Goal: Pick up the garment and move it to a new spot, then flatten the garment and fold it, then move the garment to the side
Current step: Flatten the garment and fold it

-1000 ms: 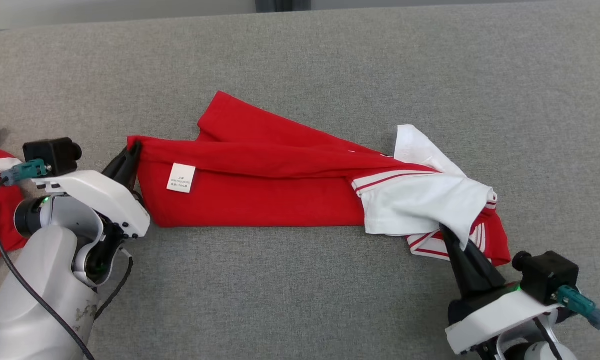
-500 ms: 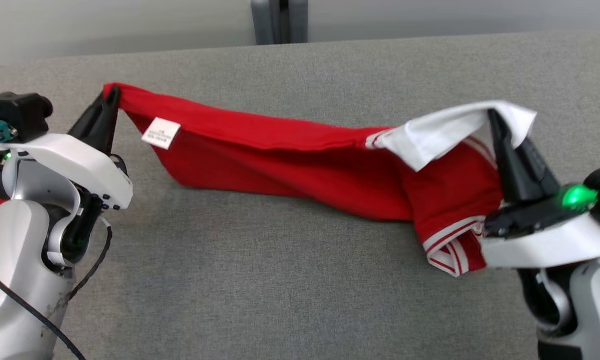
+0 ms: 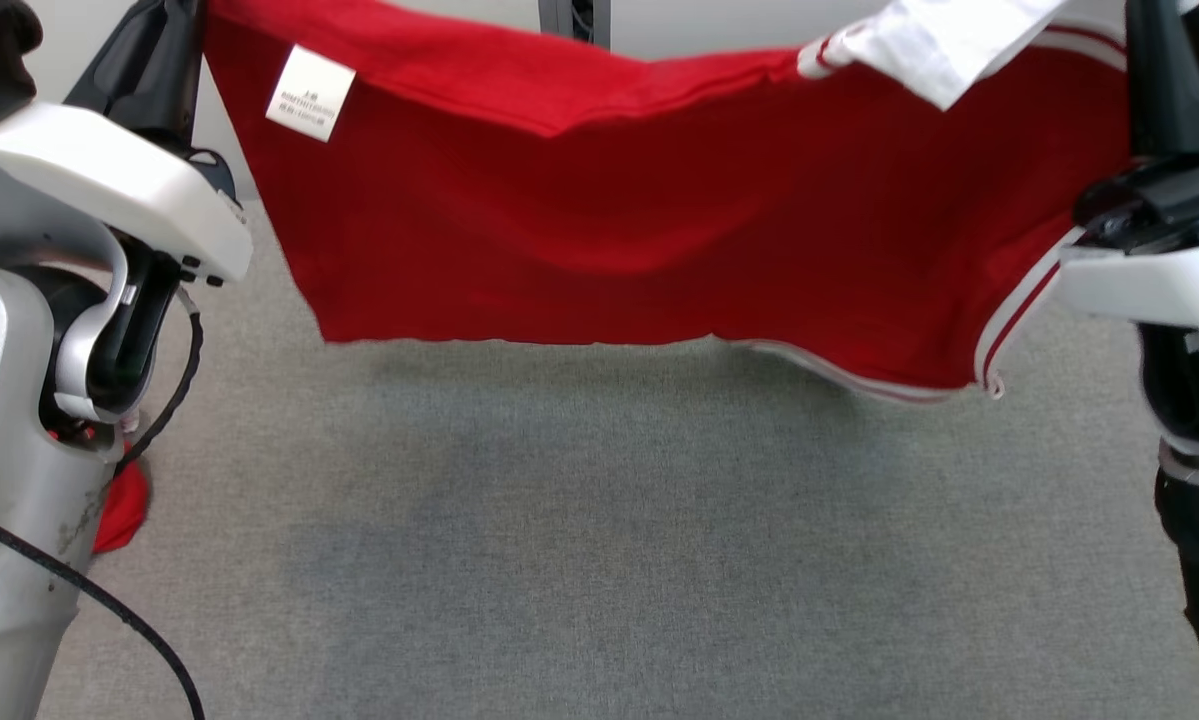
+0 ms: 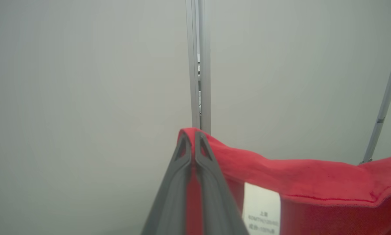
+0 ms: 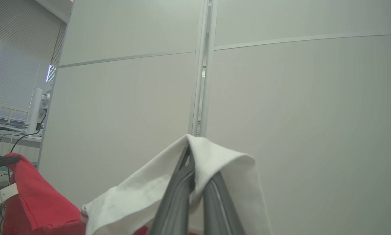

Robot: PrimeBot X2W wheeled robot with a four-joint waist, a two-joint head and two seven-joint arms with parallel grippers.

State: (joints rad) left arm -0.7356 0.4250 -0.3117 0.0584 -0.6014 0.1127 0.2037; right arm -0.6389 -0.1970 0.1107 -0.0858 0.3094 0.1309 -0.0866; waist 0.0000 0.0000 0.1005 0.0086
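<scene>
Garment stretched between left hand and right hand, both clamped on it

A grey surface with a fine woven texture filled the near and middle part of the head view, running from left to right. A broad, soft shadow darkened its middle. At the near left, a small bunch of red cloth lay directly on it, mostly hidden behind a pale robot arm with a black cable.
</scene>
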